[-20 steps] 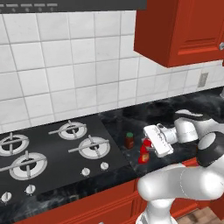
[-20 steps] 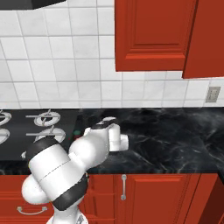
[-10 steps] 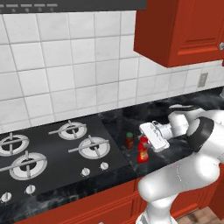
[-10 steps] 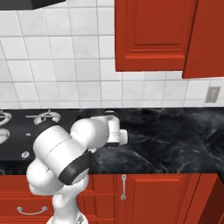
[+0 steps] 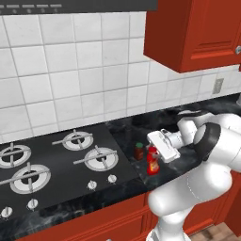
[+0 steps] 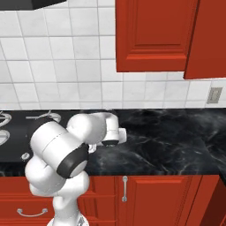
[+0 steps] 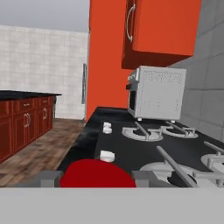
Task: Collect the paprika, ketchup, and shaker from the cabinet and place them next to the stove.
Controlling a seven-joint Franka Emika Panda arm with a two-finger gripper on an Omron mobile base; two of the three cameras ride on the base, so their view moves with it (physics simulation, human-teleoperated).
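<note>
The ketchup (image 5: 152, 160) stood upright on the surface (image 5: 141, 129) just right of the stove (image 5: 56, 162), beside the paprika (image 5: 138, 150). The gripper (image 5: 158, 153) was level with its cap; whether the jaws had released could not be told.

Ketchup (image 5: 152, 160) and paprika (image 5: 139, 150) stand upright beside stove (image 5: 56, 164).

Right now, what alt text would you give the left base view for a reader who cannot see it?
A white robot arm reaches its gripper to a bright red ketchup bottle standing on the black marbled counter, just right of a flat black four-burner gas cooktop. A small dark red-brown jar with a green lid stands beside the bottle. Above are white wall tiles and a red wall cabinet.
</note>
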